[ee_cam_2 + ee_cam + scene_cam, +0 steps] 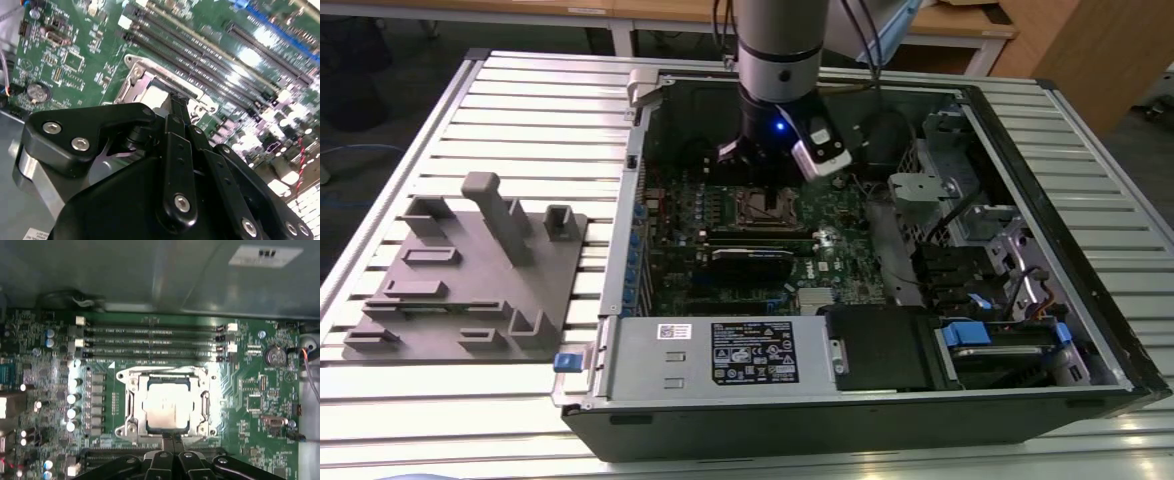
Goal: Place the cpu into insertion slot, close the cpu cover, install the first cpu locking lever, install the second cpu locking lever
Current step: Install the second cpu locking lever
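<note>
You find the cpu (165,407) seated in the insertion slot (131,407), the cpu cover (162,374) down around it, and the gripper (172,437) at the slot's edge with jaws together, holding nothing.

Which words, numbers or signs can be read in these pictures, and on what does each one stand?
No text can be read.
Black label on the grey power supply box: print too small.
Small white sticker beside it: too small.
White sticker on the case wall: blurred.
White marks on the green motherboard: too small.
The cpu: glare on top, nothing legible.
</note>
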{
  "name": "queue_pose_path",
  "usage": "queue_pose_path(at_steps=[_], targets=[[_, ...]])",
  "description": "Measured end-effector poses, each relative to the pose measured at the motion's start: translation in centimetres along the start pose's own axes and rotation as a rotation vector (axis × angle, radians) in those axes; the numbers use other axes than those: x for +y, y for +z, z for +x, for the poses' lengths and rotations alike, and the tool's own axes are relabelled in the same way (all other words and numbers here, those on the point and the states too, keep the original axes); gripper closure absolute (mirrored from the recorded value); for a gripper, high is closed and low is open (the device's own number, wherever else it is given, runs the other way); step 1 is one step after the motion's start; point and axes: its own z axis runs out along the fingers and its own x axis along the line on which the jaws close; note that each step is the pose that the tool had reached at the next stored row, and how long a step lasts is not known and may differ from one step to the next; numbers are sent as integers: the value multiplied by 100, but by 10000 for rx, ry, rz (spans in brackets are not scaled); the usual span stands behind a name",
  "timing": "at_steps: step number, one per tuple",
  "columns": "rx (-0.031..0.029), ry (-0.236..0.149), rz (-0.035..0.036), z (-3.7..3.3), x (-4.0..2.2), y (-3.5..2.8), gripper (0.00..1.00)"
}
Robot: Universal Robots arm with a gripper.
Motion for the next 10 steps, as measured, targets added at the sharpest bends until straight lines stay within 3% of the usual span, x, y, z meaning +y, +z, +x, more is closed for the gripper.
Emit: queue_pose_path(at_steps=[6,10], targets=[[0,0,-4,0,-106,-3,89],[0,2,-5,1,-113,-3,89]])
